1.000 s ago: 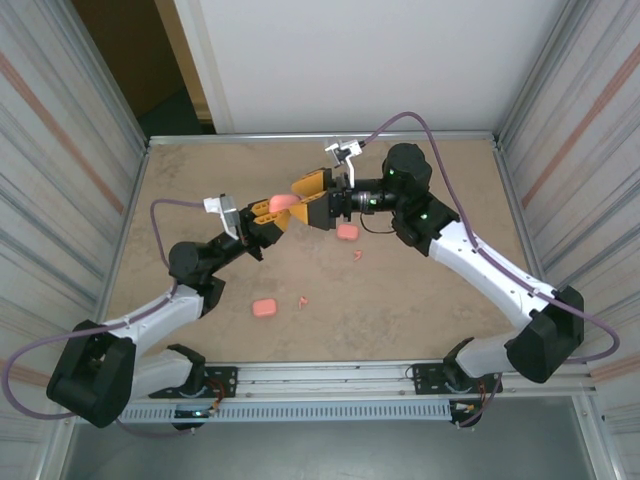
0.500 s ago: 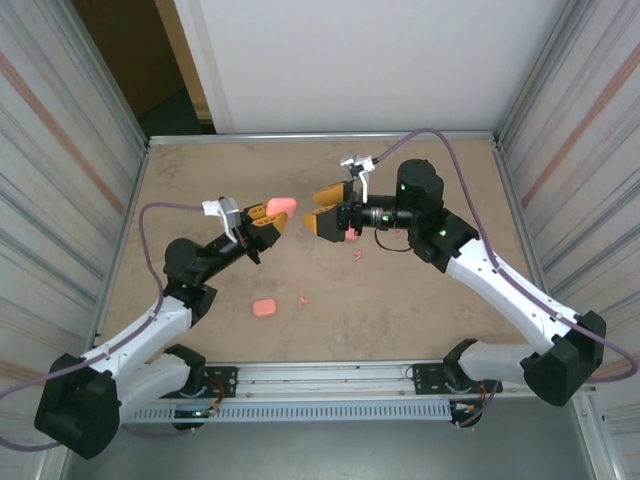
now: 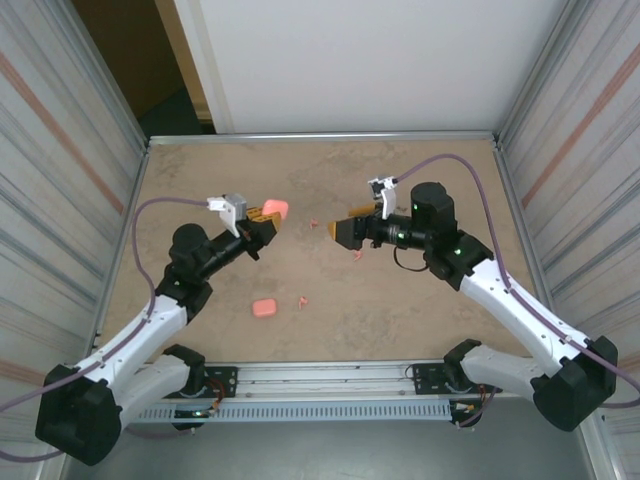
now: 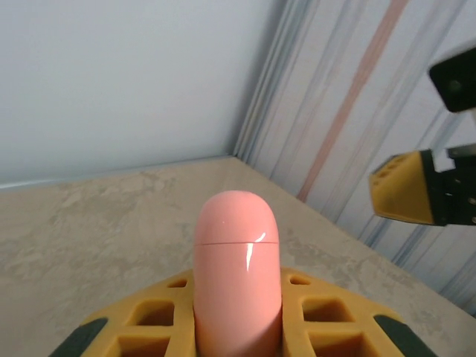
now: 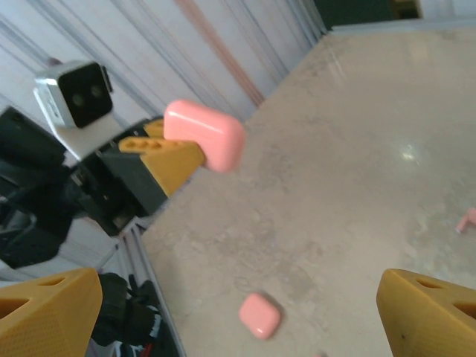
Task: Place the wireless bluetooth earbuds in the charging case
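My left gripper [image 3: 262, 217] is shut on a glossy pink charging case [image 3: 276, 210], held up above the table's back left. In the left wrist view the case [image 4: 236, 253] stands between the yellow fingers [image 4: 335, 320] with its lid seam closed. My right gripper [image 3: 350, 224] hovers open to the right of it, well apart, with nothing between its fingers [image 5: 431, 312]. From the right wrist the held case [image 5: 204, 135] shows at upper left. Tiny pink earbuds lie on the table: one [image 3: 303, 300] near the front, another [image 3: 357, 255] below the right gripper.
A second pink case [image 3: 264, 308] lies on the table towards the front left, also under the right wrist camera [image 5: 260, 314]. Corrugated metal walls [image 3: 70, 150] close in both sides, and a rail [image 3: 330, 375] runs along the near edge.
My right gripper has drawn back to the right, away from the case that the left gripper holds, and stays open. The left gripper with the case has shifted slightly.
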Robot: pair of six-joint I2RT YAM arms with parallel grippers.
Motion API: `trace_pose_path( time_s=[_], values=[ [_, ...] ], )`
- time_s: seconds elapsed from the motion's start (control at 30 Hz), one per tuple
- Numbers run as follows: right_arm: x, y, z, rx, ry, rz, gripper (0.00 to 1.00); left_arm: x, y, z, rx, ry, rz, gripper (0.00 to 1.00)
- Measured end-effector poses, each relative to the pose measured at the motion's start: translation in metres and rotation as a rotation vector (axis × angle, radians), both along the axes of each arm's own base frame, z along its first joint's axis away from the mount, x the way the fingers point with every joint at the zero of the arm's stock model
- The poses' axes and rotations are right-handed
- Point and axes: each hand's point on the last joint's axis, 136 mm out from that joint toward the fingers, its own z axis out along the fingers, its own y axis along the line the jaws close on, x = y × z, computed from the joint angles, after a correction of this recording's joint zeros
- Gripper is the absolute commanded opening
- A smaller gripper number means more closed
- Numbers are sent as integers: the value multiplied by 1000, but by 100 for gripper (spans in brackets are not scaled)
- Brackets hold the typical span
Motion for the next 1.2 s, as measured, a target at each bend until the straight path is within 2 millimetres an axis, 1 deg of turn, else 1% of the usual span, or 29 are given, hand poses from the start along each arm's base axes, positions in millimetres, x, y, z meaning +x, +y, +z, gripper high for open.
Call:
trace_pose_path(
  time_s=[0.13,0.27,0.5,0.6,0.77,1.03,1.2],
  values=[
    [0,-8,-20,-27,48,-34,94,12,15,-13,25,63,61,0],
    [0,-12,-35,-52,83,-53,94,24,31,-25,38,122,122,0],
    [2,-13,-51,-71,140,-70,94,52,79,-49,-6,274,274,0],
    [5,-14,-62,-96,169,-86,94,64,92,-59,-22,360,307,0],
    [6,-14,-73,-118,205,-95,94,83,99,-75,-30,475,321,0],
    [7,-16,-78,-134,220,-104,94,106,98,-117,-16,640,332,0],
    [6,-19,-86,-152,234,-119,94,120,97,-136,-9,698,333,0]
  ],
)
